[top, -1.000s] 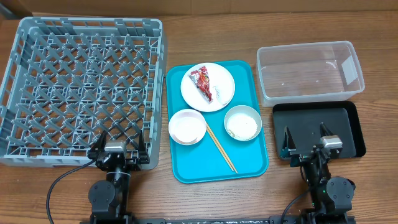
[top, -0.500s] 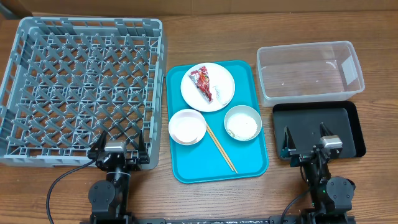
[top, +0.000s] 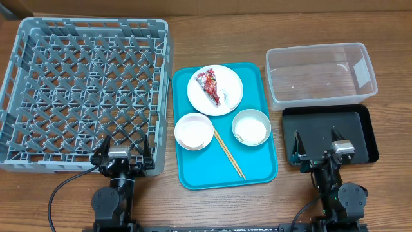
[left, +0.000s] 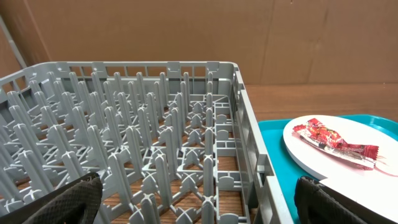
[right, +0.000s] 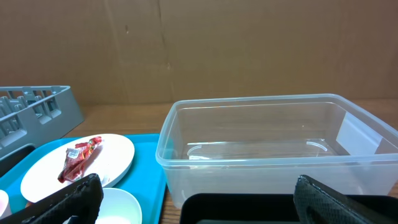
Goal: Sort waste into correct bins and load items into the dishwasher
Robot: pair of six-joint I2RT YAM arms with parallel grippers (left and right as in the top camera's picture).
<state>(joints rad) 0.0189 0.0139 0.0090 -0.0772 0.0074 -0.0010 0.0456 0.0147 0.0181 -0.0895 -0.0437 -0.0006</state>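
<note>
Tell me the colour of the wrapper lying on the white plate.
Red with printed markings; the wrapper shows best in the left wrist view, on the plate.

A robotics lab bench: a wooden table point(top: 219, 38) backed by cardboard point(right: 249, 43), with two robot arms point(top: 112, 200) at its edge.

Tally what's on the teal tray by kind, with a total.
Plate: 1
Bowls: 2 (pink bowl, grey-white bowl)
Snack wrapper: 1, lying on the plate
Chopsticks: 1 set, sticks lying together so counted as one
Total: 5
</note>
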